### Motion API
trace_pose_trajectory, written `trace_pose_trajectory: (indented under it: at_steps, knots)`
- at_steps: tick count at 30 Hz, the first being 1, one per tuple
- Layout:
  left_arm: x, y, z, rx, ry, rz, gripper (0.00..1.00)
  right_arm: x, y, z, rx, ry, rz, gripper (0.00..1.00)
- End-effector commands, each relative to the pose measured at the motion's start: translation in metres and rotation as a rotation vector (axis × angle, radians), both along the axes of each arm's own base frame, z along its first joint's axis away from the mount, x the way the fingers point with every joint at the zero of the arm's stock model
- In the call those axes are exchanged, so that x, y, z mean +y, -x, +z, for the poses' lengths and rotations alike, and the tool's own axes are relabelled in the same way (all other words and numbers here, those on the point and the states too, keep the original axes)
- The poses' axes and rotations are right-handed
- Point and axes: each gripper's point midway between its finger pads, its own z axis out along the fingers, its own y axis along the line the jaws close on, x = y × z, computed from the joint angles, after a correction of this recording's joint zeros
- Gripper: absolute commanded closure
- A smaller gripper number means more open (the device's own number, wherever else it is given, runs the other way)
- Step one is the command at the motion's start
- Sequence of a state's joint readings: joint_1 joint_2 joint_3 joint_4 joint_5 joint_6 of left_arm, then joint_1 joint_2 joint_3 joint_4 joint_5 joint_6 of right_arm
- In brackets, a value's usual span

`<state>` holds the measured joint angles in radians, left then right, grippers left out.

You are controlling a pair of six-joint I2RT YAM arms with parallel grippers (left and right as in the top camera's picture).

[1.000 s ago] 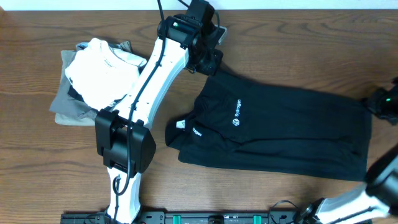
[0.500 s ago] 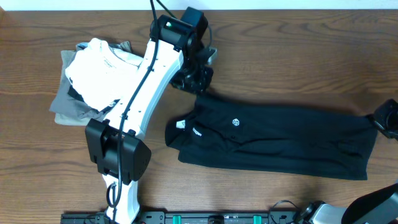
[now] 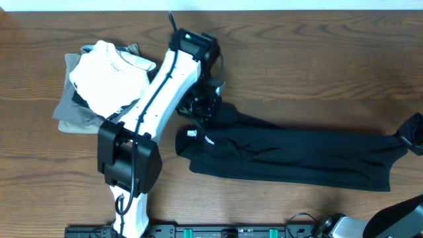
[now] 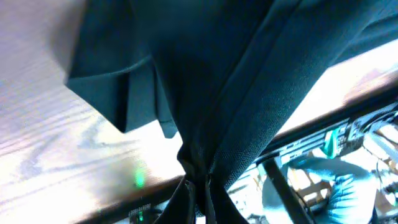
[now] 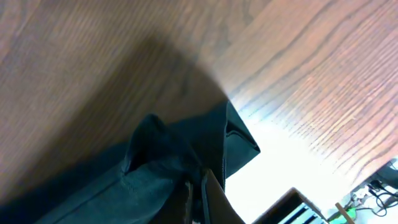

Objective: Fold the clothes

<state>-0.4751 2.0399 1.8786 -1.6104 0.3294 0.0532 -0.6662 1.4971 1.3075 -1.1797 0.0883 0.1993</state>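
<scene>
While the black polo shirt (image 3: 291, 155) lies stretched lengthwise across the worktop (image 3: 317, 59), collar end to the left and hem to the right, each arm has hold of one end of its far edge. The left gripper (image 3: 203, 111) is closed on cloth just beside the collar, about at the shoulder. The right gripper (image 3: 408, 135) is closed on the hem corner near the picture's right border.

Held at both ends like this, the far long edge runs fairly straight between the arms, which looks meant for bringing it over the near half in a lengthwise fold (a judgement only; the body already looks narrow, perhaps doubled).

The overhead view gives the layout, the white neck tag (image 3: 192, 132), and the pile of white and grey garments (image 3: 106, 76) well apart at the left, but the arms hide the jaws there. The wrist views supply that. Each shows dark fabric bunched and pinched in shut jaws, with wood grain beyond.
</scene>
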Motion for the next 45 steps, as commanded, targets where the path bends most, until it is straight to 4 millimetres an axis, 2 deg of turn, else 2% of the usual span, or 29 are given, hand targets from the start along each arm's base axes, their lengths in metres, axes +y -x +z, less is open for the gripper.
trace_pose_trajectory:
  at_steps: [1,7,10,11,14,17,20,24,26,28,32,39,42,45]
  knots:
    - [0.003,0.019,0.002,0.048,-0.034,-0.033,0.94,-0.005,0.004,0.002,0.017,0.032,-0.02,0.94]
    - [0.004,0.028,0.004,0.079,-0.051,-0.047,0.93,-0.003,0.006,0.001,0.025,0.025,-0.02,0.91]
    - [0.004,0.029,0.004,0.082,-0.052,-0.046,0.83,-0.004,0.007,0.001,0.03,0.03,-0.021,0.88]
    - [0.004,0.029,0.004,0.082,-0.052,-0.046,0.75,-0.005,0.008,0.001,0.033,0.035,-0.022,0.86]
    - [0.004,0.029,0.004,0.082,-0.052,-0.046,0.62,-0.007,0.008,0.002,0.037,0.045,-0.025,0.75]
    - [0.004,0.029,0.004,0.082,-0.052,-0.046,0.56,-0.008,0.006,0.001,0.025,0.05,-0.033,0.63]
    - [0.004,0.029,0.004,0.082,-0.053,-0.047,0.54,-0.007,0.002,-0.007,0.007,0.039,-0.047,0.5]
    - [0.013,0.025,0.002,0.059,-0.093,-0.059,0.55,-0.001,-0.001,-0.036,0.016,-0.02,-0.015,0.38]
    - [0.017,0.02,0.001,0.042,-0.108,-0.059,0.61,0.002,0.001,-0.052,0.038,-0.054,-0.008,0.33]
    - [0.017,0.013,0.001,0.021,-0.103,-0.028,0.61,0.0,0.005,-0.067,0.073,-0.08,-0.007,0.29]
    - [0.021,-0.009,0.007,-0.039,-0.084,0.062,0.6,-0.008,0.012,-0.094,0.127,-0.137,-0.014,0.27]
    - [0.034,-0.047,0.033,-0.162,-0.028,0.155,0.54,-0.015,0.005,-0.136,0.048,-0.305,0.092,0.24]
    - [0.04,-0.055,0.04,-0.189,-0.017,0.182,0.54,-0.023,0.004,-0.144,0.01,-0.319,0.126,0.25]
    - [0.046,-0.059,0.042,-0.197,-0.015,0.202,0.53,-0.022,0.003,-0.144,-0.031,-0.342,0.198,0.27]
